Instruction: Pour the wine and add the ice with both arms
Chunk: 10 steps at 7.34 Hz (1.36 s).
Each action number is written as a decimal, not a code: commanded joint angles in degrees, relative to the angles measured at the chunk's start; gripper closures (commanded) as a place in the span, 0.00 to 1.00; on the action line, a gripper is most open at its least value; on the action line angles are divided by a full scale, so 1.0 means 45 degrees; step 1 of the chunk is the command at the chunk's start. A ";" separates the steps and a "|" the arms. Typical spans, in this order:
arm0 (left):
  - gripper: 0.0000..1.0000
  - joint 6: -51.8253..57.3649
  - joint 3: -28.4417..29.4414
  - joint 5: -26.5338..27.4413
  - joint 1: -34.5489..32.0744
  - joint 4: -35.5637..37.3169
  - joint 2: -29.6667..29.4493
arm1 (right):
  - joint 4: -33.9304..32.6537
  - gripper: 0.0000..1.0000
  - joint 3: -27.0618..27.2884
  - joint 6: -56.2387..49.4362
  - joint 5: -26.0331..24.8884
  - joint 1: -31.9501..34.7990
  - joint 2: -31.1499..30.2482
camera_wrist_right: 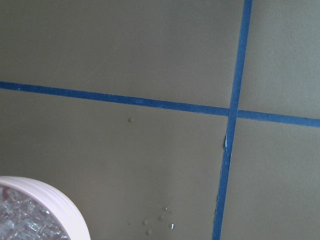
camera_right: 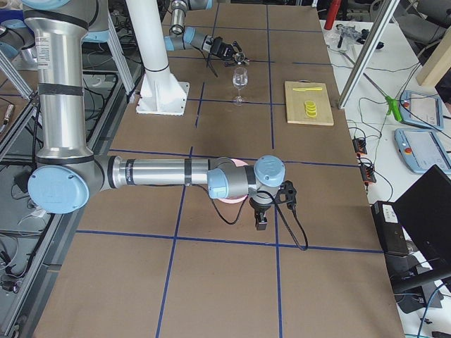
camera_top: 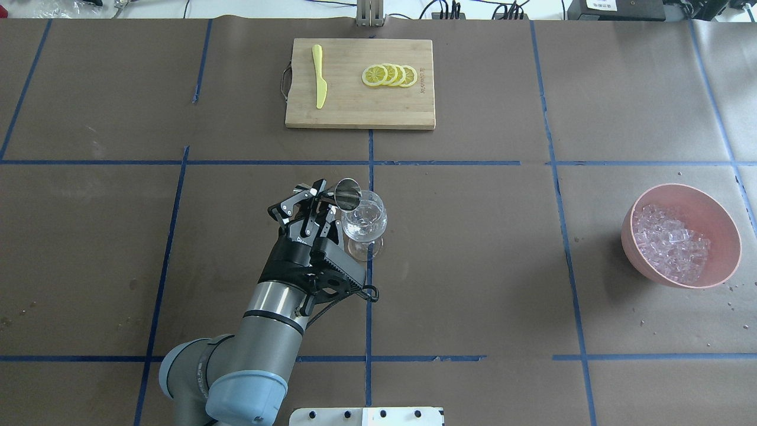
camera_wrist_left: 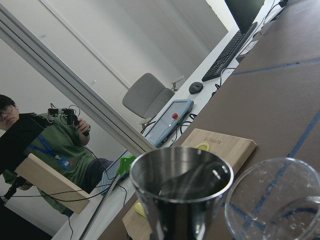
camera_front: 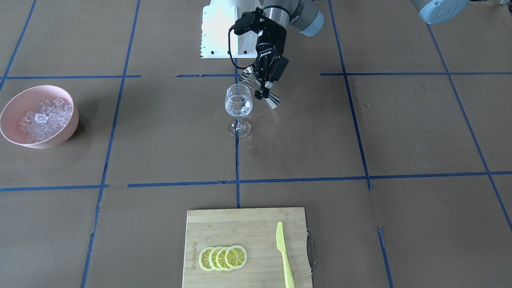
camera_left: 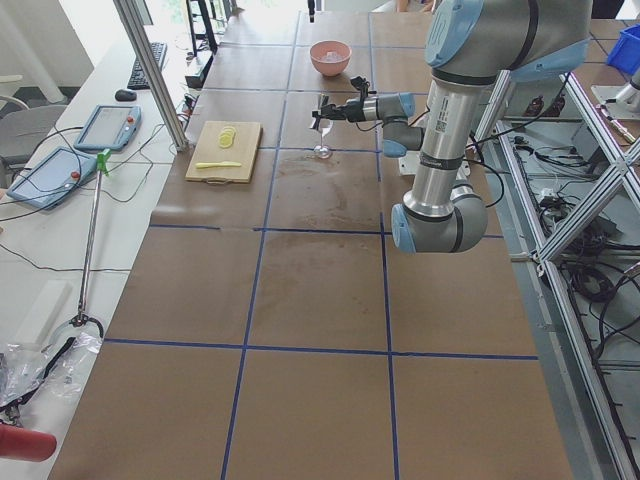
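Now left gripper [camera_front: 262, 89] clamps a tilted jigger [camera_front: 273, 102] by the glass [camera_front: 239, 105]; right gripper [camera_right: 261, 220] empty, open or closed unclear.

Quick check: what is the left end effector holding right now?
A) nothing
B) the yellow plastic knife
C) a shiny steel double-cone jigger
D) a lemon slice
C: the left end effector grips a shiny steel double-cone jigger, tipped toward the rim of the clear stemmed wine glass.

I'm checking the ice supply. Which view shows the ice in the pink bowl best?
Overhead exterior: looks down into the bowl, the ice unblocked. Front-facing shows it more slanted; right wrist only a corner; exterior left, tiny; exterior right, mostly hidden behind the right arm.
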 commanded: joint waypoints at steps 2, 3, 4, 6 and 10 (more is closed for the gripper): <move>1.00 0.1705 0.0024 0.0375 -0.0110 0.0088 -0.0001 | 0.0000 0.00 0.0029 0.0006 0.0010 0.0000 0.0001; 1.00 0.1725 0.0043 0.0375 -0.0130 0.0243 0.0018 | 0.0000 0.00 0.0029 0.0006 0.0010 0.0000 0.0001; 1.00 0.1899 0.0024 0.0375 -0.0188 0.0979 -0.0040 | 0.0000 0.00 0.0010 -0.0014 0.0010 0.0000 0.0001; 1.00 0.3299 -0.0035 0.0375 -0.0324 0.1006 -0.0060 | 0.0000 0.00 0.0010 -0.0014 0.0010 0.0000 0.0001; 1.00 0.6425 -0.0035 0.0746 -0.0325 0.1064 -0.0236 | 0.0000 0.00 -0.0010 -0.0014 -0.0010 0.0000 0.0020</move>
